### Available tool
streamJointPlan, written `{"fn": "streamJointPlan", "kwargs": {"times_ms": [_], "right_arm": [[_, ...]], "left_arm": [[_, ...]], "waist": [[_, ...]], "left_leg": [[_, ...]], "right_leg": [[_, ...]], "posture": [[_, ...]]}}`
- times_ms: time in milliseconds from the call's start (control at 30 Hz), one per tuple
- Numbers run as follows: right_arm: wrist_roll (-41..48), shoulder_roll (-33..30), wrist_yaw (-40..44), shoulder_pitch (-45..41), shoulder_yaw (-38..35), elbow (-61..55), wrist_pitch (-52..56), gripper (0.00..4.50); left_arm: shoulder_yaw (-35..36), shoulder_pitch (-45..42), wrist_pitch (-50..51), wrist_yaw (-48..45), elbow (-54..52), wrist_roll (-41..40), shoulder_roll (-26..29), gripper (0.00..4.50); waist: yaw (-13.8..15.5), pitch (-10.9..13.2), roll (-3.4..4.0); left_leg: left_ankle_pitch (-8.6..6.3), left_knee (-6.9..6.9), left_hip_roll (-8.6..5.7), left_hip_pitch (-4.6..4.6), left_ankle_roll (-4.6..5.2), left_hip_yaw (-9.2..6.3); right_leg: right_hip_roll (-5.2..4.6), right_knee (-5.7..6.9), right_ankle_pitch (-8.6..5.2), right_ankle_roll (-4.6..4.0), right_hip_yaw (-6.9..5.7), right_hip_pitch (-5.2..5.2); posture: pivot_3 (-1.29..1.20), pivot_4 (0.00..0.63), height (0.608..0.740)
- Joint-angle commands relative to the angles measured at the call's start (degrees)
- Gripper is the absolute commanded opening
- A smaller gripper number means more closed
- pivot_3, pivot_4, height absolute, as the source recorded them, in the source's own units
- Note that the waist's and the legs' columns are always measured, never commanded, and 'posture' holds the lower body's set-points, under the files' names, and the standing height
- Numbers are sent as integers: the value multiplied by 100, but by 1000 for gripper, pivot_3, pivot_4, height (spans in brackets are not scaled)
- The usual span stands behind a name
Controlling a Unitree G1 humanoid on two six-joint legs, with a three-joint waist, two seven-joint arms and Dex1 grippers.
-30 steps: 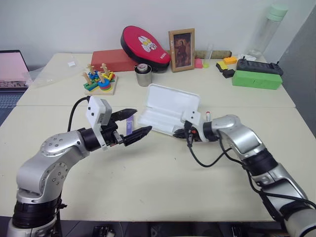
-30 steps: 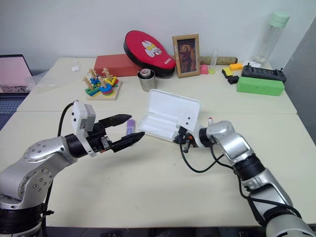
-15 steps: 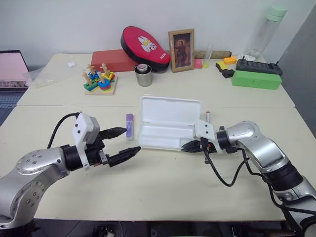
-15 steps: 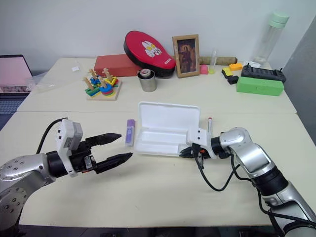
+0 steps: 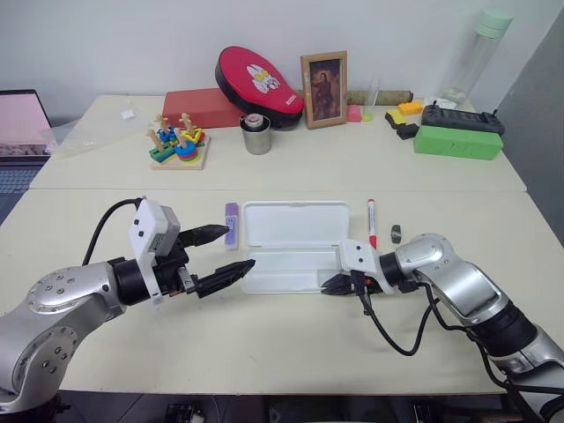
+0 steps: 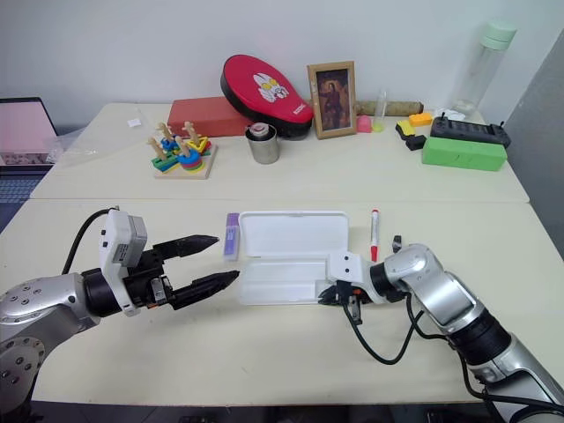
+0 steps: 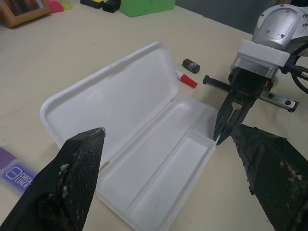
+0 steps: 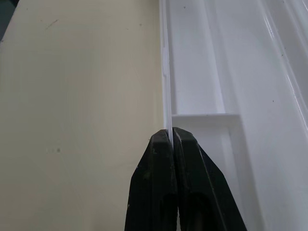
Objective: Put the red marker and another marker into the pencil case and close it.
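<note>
Left gripper (image 5: 227,251): fingers spread wide, holding nothing, hovering just off the left end of the pencil case and pointing along the table toward it.
Right gripper (image 5: 331,284): fingers pressed together on the thin front wall of the pencil case, at its near right corner; the wrist view shows the white rim pinched between the two black tips.
Pencil case (image 5: 291,238): white, lying open and flat on the near table, lid folded back away from the robot, tray toward it; the tray has a long compartment and a narrower strip partitioned off, and no marker lies in either.
Purple marker (image 5: 232,225): lying on the table just beside the left end of the case's lid, apart from it, close to the upper finger of the left gripper.
Red marker (image 5: 371,222): on the table just right of the case, red cap at the near end, lengthwise away from the robot.
Small dark stub (image 5: 396,233): on the table right of the red marker.
Metal cup (image 5: 256,135): on the far table.
Green box (image 5: 458,142): far right.
</note>
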Motion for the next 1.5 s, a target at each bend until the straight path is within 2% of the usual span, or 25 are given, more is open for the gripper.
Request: {"fn": "streamJointPlan", "kwargs": {"times_ms": [33,333,433,667,933,1000,1200,1333,1500], "right_arm": [[11,11,-41,47,24,-265,152,48],[125,89,-127,89,79,-526,578,48],[255,150,-139,64,-55,-629,701,594],[533,181,-189,-50,-382,-692,878,2172],[1340,-246,-93,55,-1283,-975,1335,4141],[1525,-398,-98,133,-1511,-1011,1497,4463],[1541,-487,-960,167,-2190,-775,2110,4463],[1306,-450,-1771,109,-2164,-764,2850,4463],[874,150,-3056,-126,-2124,-621,3508,4463]], "left_arm": [[51,-99,16,16,-117,-103,94,4500],[-29,-233,45,-31,-29,-62,90,4500],[-52,-260,18,-84,32,-28,103,4500],[-163,-382,-49,-175,139,38,95,4500],[-494,-642,-127,-173,201,86,-53,4500],[-587,-750,-141,-186,224,96,-82,4500],[-1109,-1318,-178,-351,314,111,-255,4500],[-1657,-1773,-210,-646,471,288,-344,4500],[-1982,-2238,-295,-894,762,455,-488,4500]], "waist": [[1,0,0],[-2,0,0],[-2,0,0],[1,0,0],[12,0,-1],[16,0,-1],[20,-1,-2],[20,-1,-2],[-22,-1,-2]], "left_leg": [[0,0,0,0,0,0],[0,0,0,1,0,0],[0,0,0,0,0,0],[0,0,0,1,0,0],[0,0,0,-3,0,0],[0,0,0,-3,0,0],[0,5,0,-6,0,0],[0,5,-1,-8,0,1],[1,7,-1,-19,0,1]], "right_leg": [[0,0,0,0,0,0],[0,0,0,0,0,0],[0,0,0,0,-1,0],[0,0,0,0,-1,0],[0,-1,0,0,-2,0],[0,-1,0,0,-2,0],[0,-1,0,0,-2,0],[0,-1,0,0,-1,-1],[1,2,1,0,-1,-14]], "posture": [[0,150,740],[0,150,740],[0,150,740],[0,150,740],[0,150,740],[0,150,740],[0,150,740],[0,150,740],[0,150,740]]}}
